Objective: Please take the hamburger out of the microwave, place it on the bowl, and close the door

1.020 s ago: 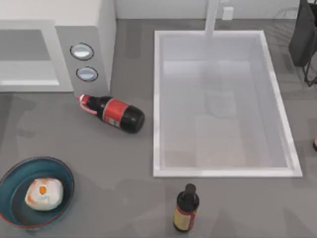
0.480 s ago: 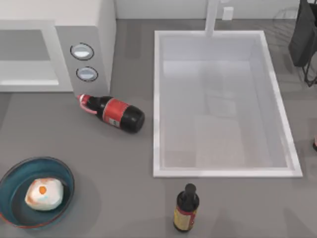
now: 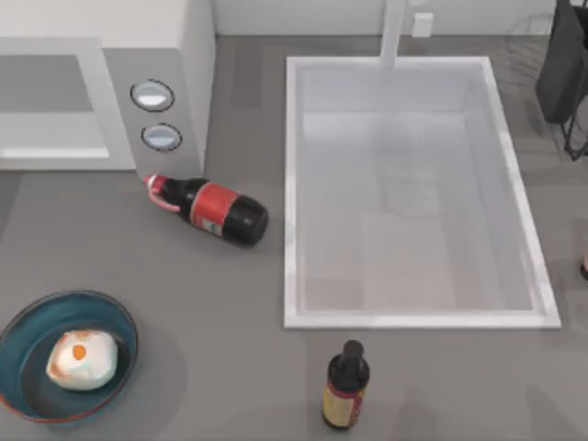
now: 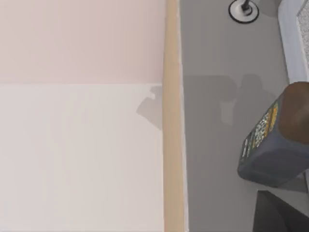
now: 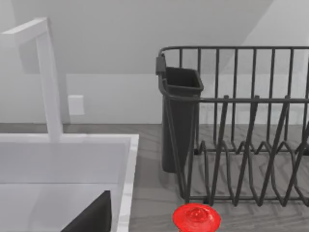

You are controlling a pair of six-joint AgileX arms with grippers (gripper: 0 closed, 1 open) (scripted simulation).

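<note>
Nothing on the table has moved against the two earlier top views: every object lies in the same place, so the scene looks at rest. Starting from the left, the bowl (image 3: 66,356) sits at the near left corner of the table, and the hamburger (image 3: 83,359) lies inside it, a little to the right of the bowl's centre, touching its floor. So the first two parts of the task look finished. The hamburger is nearly round, with only a slightly longer axis running left to right, and its orange spot faces upward. Farther back on the left stands the microwave (image 3: 188,55), with its grey panel and two dials turned toward the near side. The inside of the box appears in view through its open front, so I judge that the door is not yet closed, though from above I cannot be fully sure of it. If this is right, closing the door is still left to do. Just near the microwave's right corner a cola bottle (image 3: 213,209) lies on its side, its cap pointing left and far. Right of it is the white sink (image 3: 289,193), and a small dark bottle (image 3: 345,385) stands upright near the sink's near edge. At the far right a dark dish rack (image 5: 231,125) stands on the counter. Whether either gripper's jaws are open or closed, I cannot tell from these pictures.
</note>
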